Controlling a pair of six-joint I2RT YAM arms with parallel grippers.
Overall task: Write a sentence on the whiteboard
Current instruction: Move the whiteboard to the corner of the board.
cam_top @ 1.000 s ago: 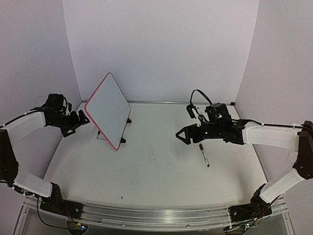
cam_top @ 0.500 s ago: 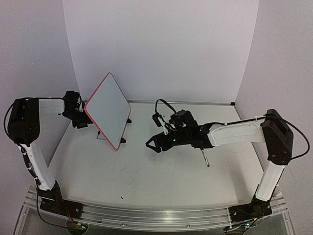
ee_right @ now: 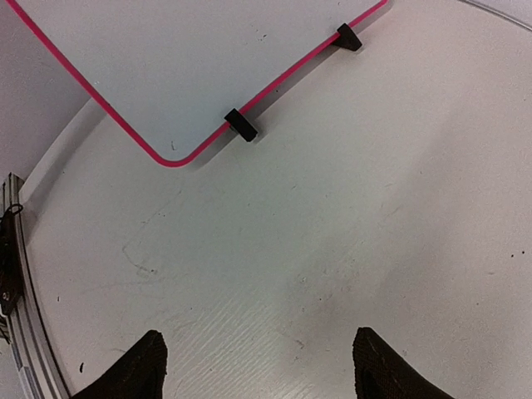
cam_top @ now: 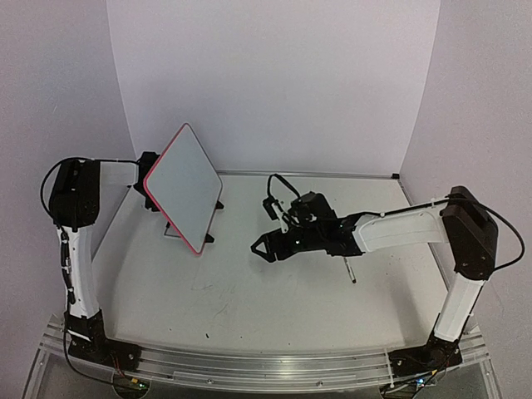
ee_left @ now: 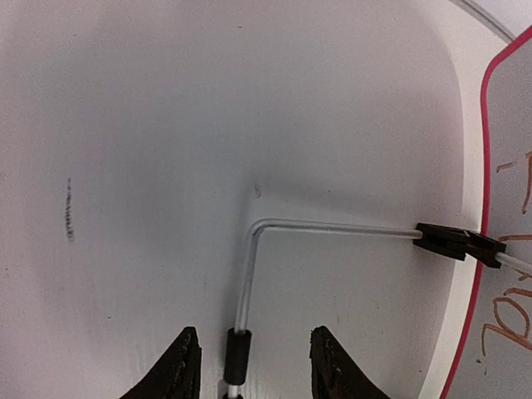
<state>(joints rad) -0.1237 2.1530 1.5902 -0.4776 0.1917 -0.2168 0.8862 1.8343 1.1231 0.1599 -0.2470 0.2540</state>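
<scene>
The whiteboard (cam_top: 183, 184), white with a red-pink rim, stands tilted on its wire stand at the back left. Its face is plain in the top view and in the right wrist view (ee_right: 191, 58). The writing is partly in view. My left gripper (cam_top: 146, 181) is behind the board's left edge. In the left wrist view the left gripper (ee_left: 254, 332) is open, and the stand's wire leg (ee_left: 237, 353) runs between the fingers without touching them. Faint brownish strokes show on the board (ee_left: 509, 316) there. My right gripper (cam_top: 259, 248) hangs open and empty over the table's middle, also open in its own view (ee_right: 259, 334).
A dark marker (cam_top: 349, 271) lies on the table (cam_top: 249, 316) under the right forearm, to the right of that gripper. The board's two black feet (ee_right: 242, 125) rest on the table. Purple walls close in the back and both sides. A metal rail (cam_top: 249, 366) runs along the near edge.
The left gripper swung in from the far left to behind the board, and its jaws narrowed around the stand wire. The right gripper moved left, away from the marker, toward the table's middle.
</scene>
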